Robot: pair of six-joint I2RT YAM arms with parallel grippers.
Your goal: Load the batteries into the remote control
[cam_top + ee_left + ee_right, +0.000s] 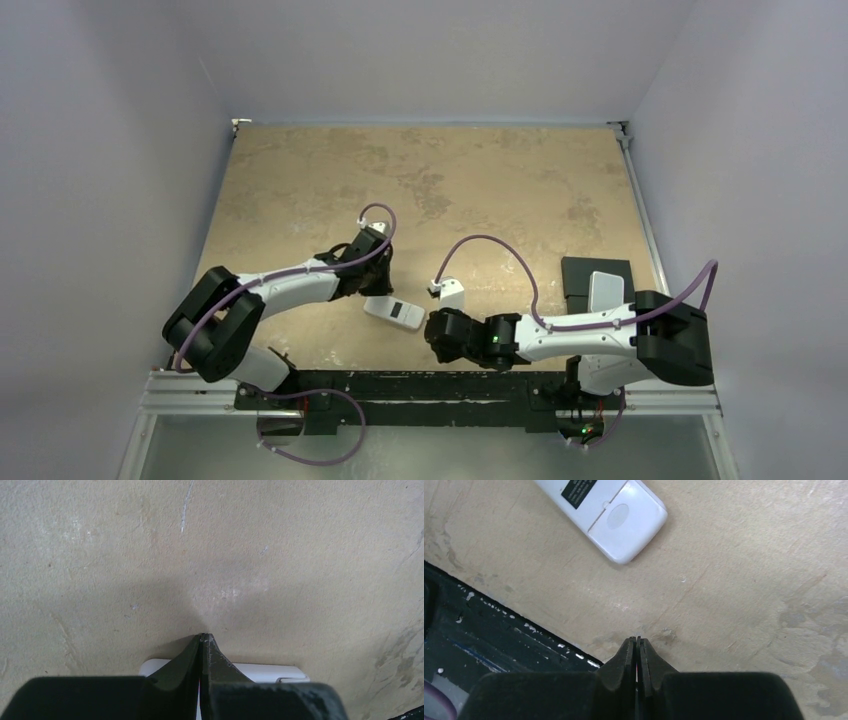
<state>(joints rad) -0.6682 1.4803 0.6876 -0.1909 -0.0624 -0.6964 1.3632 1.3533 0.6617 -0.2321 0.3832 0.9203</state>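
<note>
The remote control (pixel 395 312) lies back up on the table, white with a dark label, near the front edge between the two arms. Its cover end (pixel 624 520) shows a shut lid with an oval dent. My left gripper (pixel 381 292) is shut directly over the remote's left end; its tips (pixel 204 636) reach past the remote's white edge (pixel 265 672). My right gripper (pixel 431 333) is shut with nothing in it, just right of the remote and apart from it; its tips (pixel 638 639) hang over bare table. The batteries are out of view.
A pale grey block (pixel 607 290) rests on a black pad (pixel 580 272) at the right, beside the right arm. The black front rail (pixel 484 640) runs close in front of the right gripper. The table (pixel 420 190) stretches away bare behind the arms.
</note>
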